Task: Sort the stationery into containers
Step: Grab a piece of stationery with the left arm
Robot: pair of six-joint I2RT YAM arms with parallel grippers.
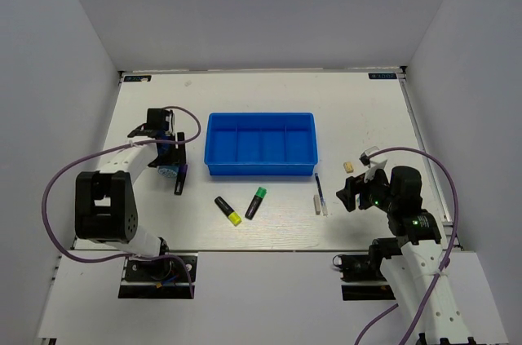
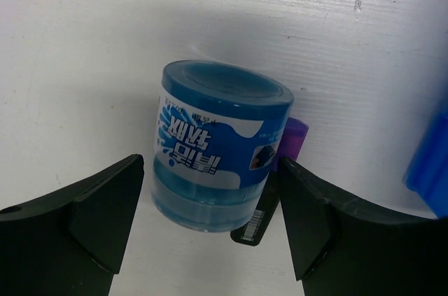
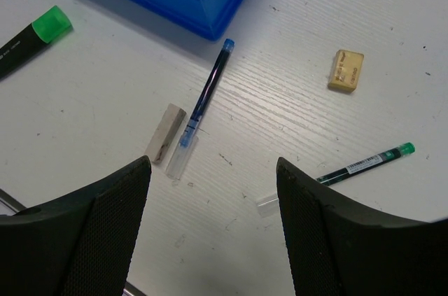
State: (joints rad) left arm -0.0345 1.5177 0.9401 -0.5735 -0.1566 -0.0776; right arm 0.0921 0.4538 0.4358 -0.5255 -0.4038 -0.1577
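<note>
The blue four-compartment tray (image 1: pixel 261 167) sits mid-table, with no stationery visible in it. My left gripper (image 1: pixel 169 170) is open, low over the blue-white bottle (image 2: pixel 217 145); its fingers straddle the bottle and a purple-capped highlighter (image 2: pixel 292 141) lying against it. My right gripper (image 1: pixel 351 192) is open and empty above the table, as the right wrist view (image 3: pixel 211 170) shows. Beyond it lie a thin dark blue pen (image 3: pixel 208 89), a short white stick (image 3: pixel 165 134), a beige eraser (image 3: pixel 346 70) and a thin green-tipped pen (image 3: pixel 364 164). Yellow-capped (image 1: pixel 227 210) and green-capped (image 1: pixel 256 202) highlighters lie in front of the tray.
A clear pen cap (image 3: pixel 182 159) lies by the white stick. The tray's corner (image 2: pixel 427 163) is just right of the left gripper. White walls enclose the table on three sides. Purple cables loop beside both arms.
</note>
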